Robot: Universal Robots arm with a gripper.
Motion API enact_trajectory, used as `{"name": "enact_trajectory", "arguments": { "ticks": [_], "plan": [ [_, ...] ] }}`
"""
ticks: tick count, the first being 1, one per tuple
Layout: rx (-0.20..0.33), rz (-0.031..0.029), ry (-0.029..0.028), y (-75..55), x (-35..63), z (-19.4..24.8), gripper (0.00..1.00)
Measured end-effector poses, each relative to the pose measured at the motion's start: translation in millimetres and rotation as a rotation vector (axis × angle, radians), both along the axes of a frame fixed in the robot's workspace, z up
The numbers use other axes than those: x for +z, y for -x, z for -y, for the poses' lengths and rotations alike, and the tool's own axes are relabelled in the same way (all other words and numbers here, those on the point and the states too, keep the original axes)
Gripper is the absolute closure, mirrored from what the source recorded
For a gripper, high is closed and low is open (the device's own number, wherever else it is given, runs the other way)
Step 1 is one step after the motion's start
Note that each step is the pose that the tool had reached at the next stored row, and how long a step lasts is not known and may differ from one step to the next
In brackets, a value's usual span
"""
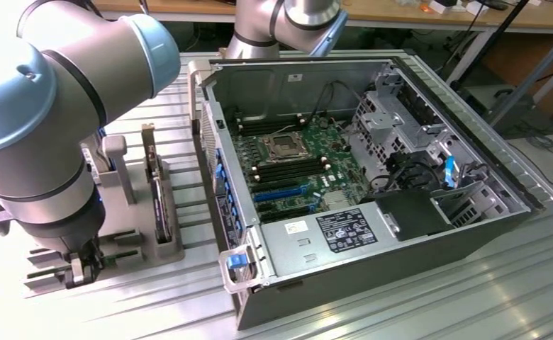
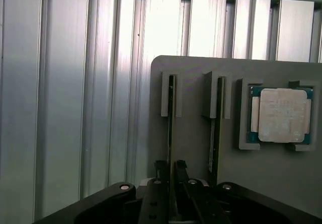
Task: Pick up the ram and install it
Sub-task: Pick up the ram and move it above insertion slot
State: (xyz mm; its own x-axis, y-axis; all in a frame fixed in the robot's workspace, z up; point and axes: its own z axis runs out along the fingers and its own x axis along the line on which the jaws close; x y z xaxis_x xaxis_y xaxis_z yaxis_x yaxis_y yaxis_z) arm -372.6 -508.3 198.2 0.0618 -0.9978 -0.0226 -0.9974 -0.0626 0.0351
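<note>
Closes the tool on the ram (image 2: 171, 113), jaws drawn narrow around the stick but not yet clamped on it. Not yet lifted: upright on edge in a slot of the gray holder (image 2: 191, 133), on the ribbed bench (image 2: 65, 108) at the exterior view's left. Just beside it, in the next slot, a second stick (image 2: 217, 123); further along the holder, a square processor (image 2: 279, 115) lying flat in its recess. To the exterior view's right, near the holder, the open case (image 1: 286, 78) with motherboard (image 1: 300, 166) exposed.
</note>
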Motion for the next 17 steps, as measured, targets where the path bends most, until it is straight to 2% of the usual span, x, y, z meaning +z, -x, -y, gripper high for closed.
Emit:
{"name": "enact_trajectory", "arguments": {
  "ticks": [2, 12, 15, 17],
  "plan": [
    [0.000, -0.0002, 0.0001, 0.0, 0.0, 0.0, 0.86],
    [0.000, -0.0001, 0.0001, 0.1, 1.6, 0.0, 0.86],
    [0.000, -0.0001, 0.0001, 0.0, 8.8, 0.0, 0.86],
    [0.000, -0.0001, 0.0000, 0.0, 22.8, -0.1, 0.86]
  ]
}}
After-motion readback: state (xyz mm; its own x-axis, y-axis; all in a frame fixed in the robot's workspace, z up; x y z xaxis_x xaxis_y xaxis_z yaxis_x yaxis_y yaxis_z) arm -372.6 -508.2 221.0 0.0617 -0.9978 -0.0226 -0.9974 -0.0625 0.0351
